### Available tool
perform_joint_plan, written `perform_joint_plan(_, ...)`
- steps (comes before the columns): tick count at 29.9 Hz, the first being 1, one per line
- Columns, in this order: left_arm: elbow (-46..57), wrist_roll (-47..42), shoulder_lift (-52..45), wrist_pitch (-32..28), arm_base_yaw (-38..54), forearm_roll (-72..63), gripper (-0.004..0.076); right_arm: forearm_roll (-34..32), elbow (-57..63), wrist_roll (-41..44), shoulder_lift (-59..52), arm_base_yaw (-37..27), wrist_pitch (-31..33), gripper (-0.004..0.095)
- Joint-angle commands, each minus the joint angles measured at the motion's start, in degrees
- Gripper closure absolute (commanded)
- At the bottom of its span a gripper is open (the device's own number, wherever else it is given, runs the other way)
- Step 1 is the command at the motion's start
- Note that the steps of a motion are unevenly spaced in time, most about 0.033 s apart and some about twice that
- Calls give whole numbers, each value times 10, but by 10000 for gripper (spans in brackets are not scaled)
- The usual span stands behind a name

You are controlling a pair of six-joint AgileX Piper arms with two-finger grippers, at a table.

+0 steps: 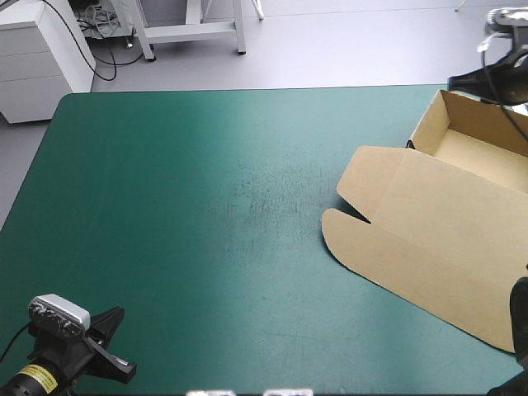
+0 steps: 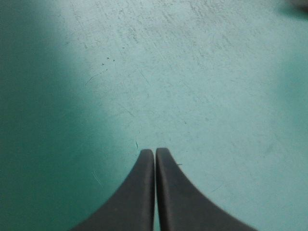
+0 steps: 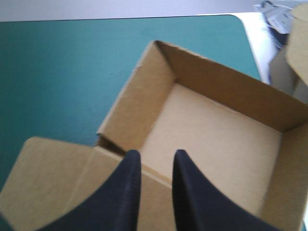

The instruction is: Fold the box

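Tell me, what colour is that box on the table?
Plain brown, with no print visible; the box shows best in the right wrist view.

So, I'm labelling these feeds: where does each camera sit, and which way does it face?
High: above and behind the robot, facing forward and down over the table and box; the left arm shows at the near-left corner.
Left wrist: above that wrist, facing bare table cover; the left pincer shows, shut.
Right wrist: above that wrist, facing into the box; the right pincer shows, open.
Shared: high and right wrist both show the box.
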Motion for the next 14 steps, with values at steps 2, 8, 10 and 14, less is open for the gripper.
perform_joint_plan(2, -14, -4, 6, -40, -1, -1, 732, 0, 64, -13, -88, 89, 2, 922)
perform_joint_plan(8, -14, -4, 6, -40, -1, -1, 732, -10, 193, -13, -168, 197, -33, 924)
perform_joint_plan(10, -14, -4, 6, -40, -1, -1, 732, -6, 243, -9, -199, 225, -69, 924)
perform_joint_plan(14, -14, -4, 6, -40, -1, -1, 732, 4, 354, -6, -266, 266, -136, 924)
